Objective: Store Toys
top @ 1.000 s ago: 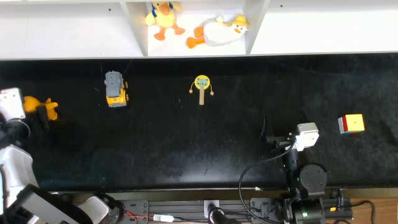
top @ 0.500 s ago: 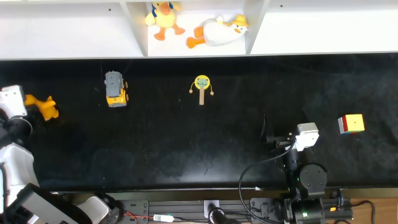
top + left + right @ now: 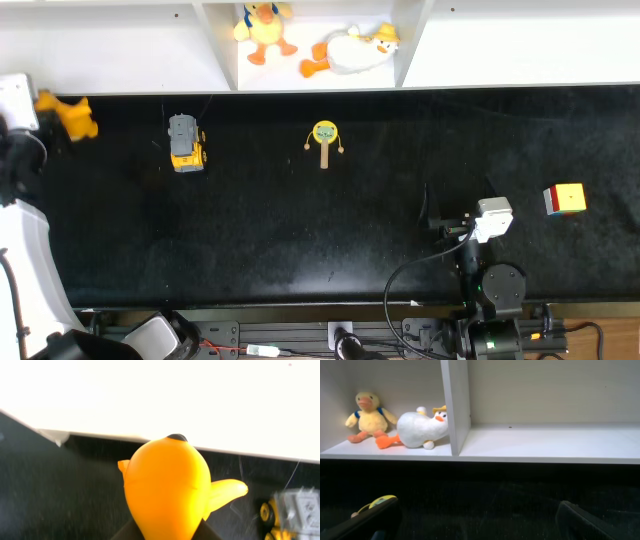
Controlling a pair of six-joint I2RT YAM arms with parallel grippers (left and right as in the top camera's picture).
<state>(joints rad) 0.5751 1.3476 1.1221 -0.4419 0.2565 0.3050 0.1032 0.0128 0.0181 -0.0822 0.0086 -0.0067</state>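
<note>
My left gripper [image 3: 45, 108] is shut on an orange plastic toy [image 3: 68, 113], held up at the far left just in front of the white shelf [image 3: 120, 50]. In the left wrist view the orange toy [image 3: 167, 487] sticks up from between my fingers, with the shelf's white board behind it. My right gripper [image 3: 432, 222] is held open and empty well above the right side of the black table [image 3: 300, 230]. In its own view the right gripper [image 3: 475, 525] faces the shelf.
A yellow truck [image 3: 185, 142], a small rattle drum [image 3: 325, 137] and a coloured cube [image 3: 565, 199] lie on the table. A yellow duck plush [image 3: 263, 25] and a white duck plush [image 3: 352, 50] sit in the shelf's middle compartment. The compartment to its right [image 3: 545, 440] holds nothing.
My left gripper has lifted the orange toy off the table's left side and carried it up toward the shelf. The right arm has not moved.
</note>
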